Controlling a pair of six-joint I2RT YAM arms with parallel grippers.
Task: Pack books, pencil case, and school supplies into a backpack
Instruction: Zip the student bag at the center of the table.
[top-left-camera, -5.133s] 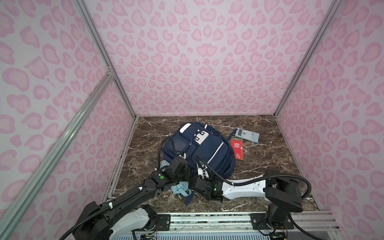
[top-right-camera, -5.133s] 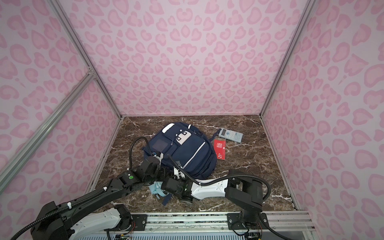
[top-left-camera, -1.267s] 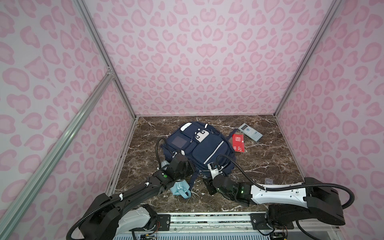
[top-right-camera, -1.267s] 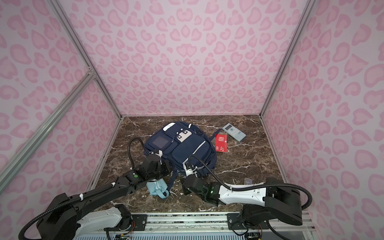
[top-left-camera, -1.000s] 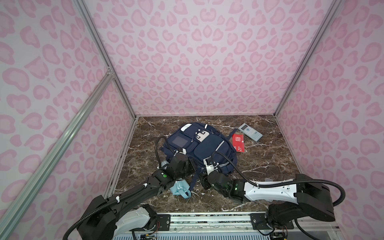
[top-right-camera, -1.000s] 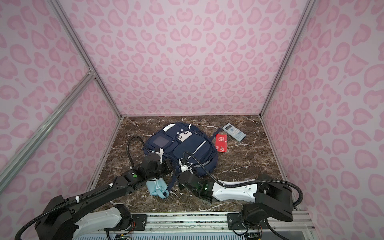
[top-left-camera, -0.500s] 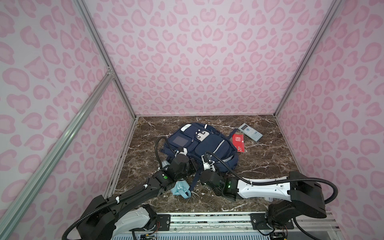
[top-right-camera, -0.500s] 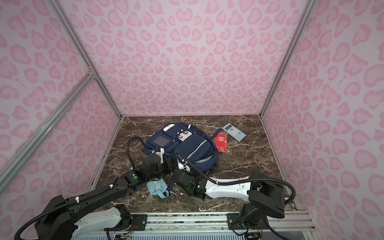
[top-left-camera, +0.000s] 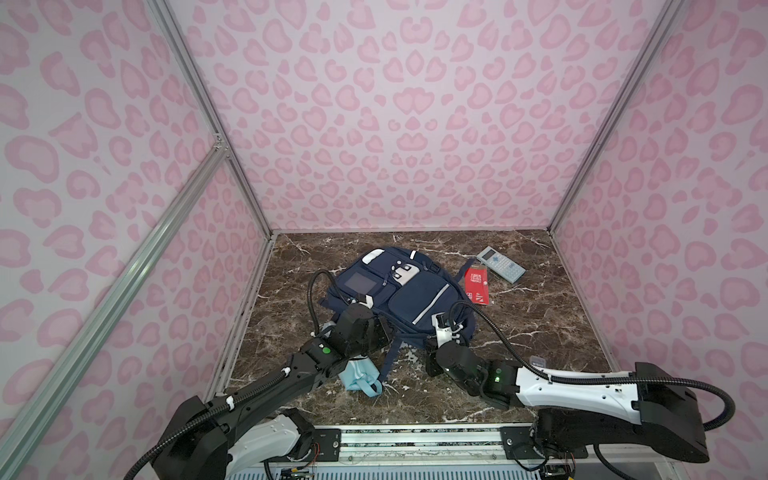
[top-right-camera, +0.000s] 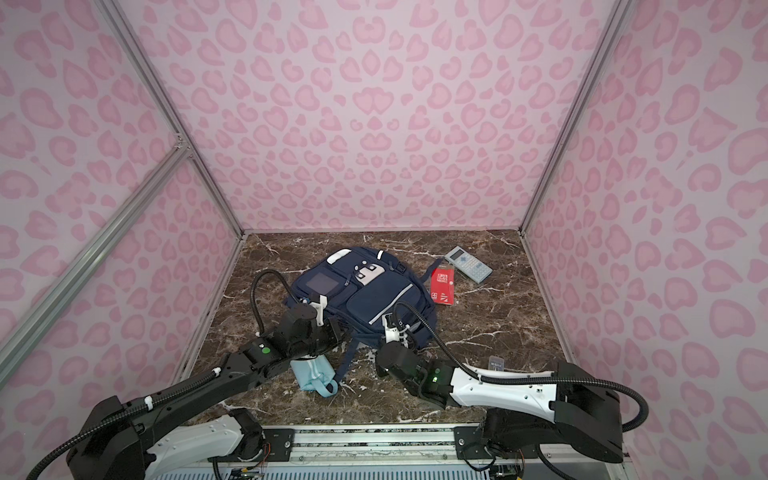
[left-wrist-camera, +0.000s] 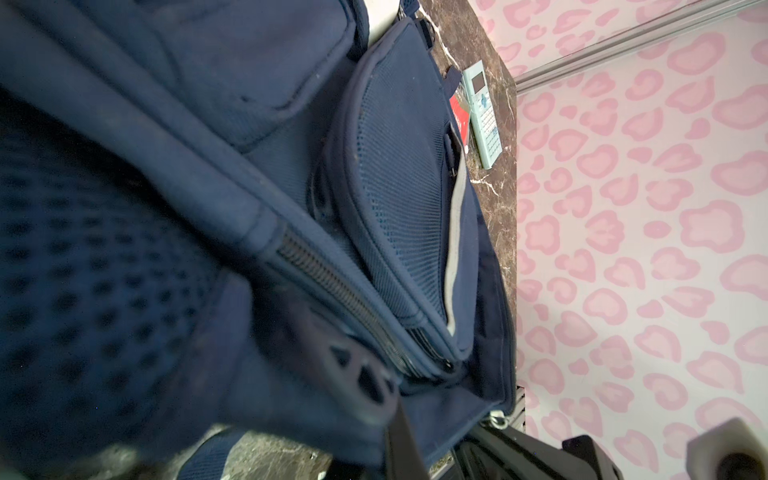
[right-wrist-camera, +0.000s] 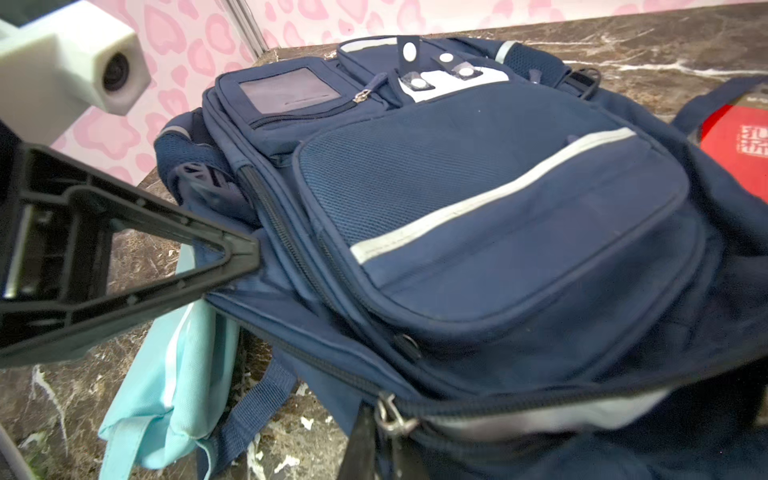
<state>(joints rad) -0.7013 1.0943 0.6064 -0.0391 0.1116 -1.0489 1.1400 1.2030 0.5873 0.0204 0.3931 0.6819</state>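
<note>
Pinching a fold of navy fabric, the left gripper (right-wrist-camera: 245, 253) has its jaws closed tight on the near corner of the backpack (top-left-camera: 415, 291), right beside the main zipper track. The right gripper (right-wrist-camera: 380, 436) is narrowed down as well, and its tips seem to have the metal zipper pull (right-wrist-camera: 390, 417) between them, though they sit mostly below the edge of the wrist view. Both arms meet at the bag's near end in both top views.

The bag lies flat, front pockets up, in the middle of the marble tabletop (top-left-camera: 540, 324). The pencil case (top-left-camera: 359, 374) lies on the table just under the left arm, touching the bag's near edge and strap. The red booklet (top-left-camera: 477, 286) lies against the bag's far right side, and the calculator (top-left-camera: 500, 264) is just beyond it. No other books are in view.

The step in hand looks like opening the main compartment, since the zipper teeth appear closed and nothing visible has gone inside. The next move likely calls for the right arm to draw the pull along the curved track. The left should keep the fabric taut so the slider runs without bunching. Soft cloth may lift with the pull instead.
</note>
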